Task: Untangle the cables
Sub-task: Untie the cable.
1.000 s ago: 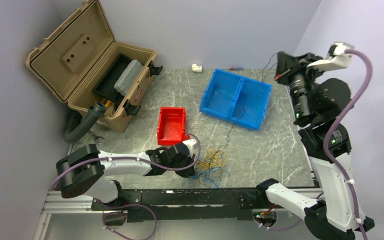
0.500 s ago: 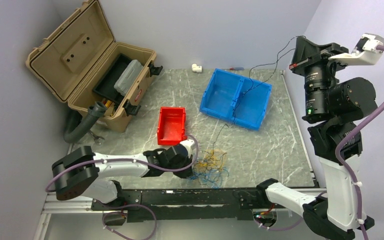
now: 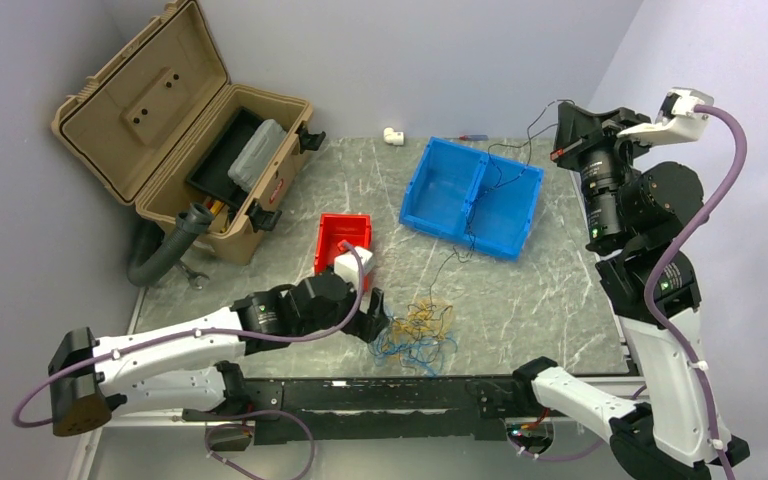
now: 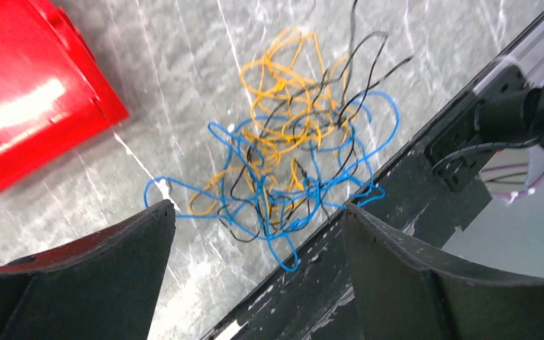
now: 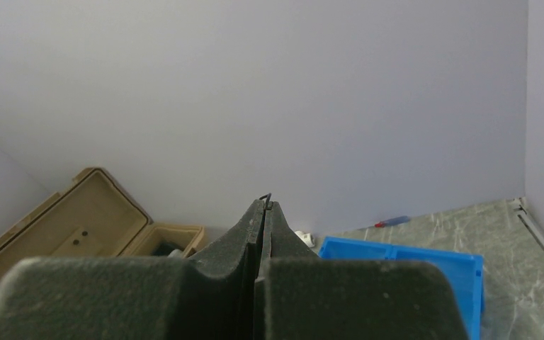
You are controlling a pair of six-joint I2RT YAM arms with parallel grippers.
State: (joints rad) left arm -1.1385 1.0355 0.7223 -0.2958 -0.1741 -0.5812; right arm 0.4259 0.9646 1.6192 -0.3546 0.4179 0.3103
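The cables [image 3: 420,330] lie as a loose tangle of orange, blue and black wires near the table's front edge; the left wrist view shows the cables [image 4: 290,163] just ahead of my fingers. My left gripper [image 3: 378,318] hovers at the tangle's left side, open [image 4: 255,212], with nothing clamped between its fingers. My right gripper [image 3: 563,118] is raised high at the back right, shut [image 5: 263,205] on one black cable [image 3: 472,225]. That cable runs down over the blue bin to the tangle, and a small loop of it pokes out at the fingertips.
A blue two-part bin [image 3: 435,190] sits at the back centre and a red bin [image 3: 343,245] stands left of the tangle. An open tan toolbox [image 3: 160,110] with a grey hose [image 3: 165,250] fills the back left. The black front rail [image 4: 397,212] borders the tangle.
My left gripper went from shut at the tangle to wide open, and its arm lifted. The right gripper rose with the black cable, then came back down and left.
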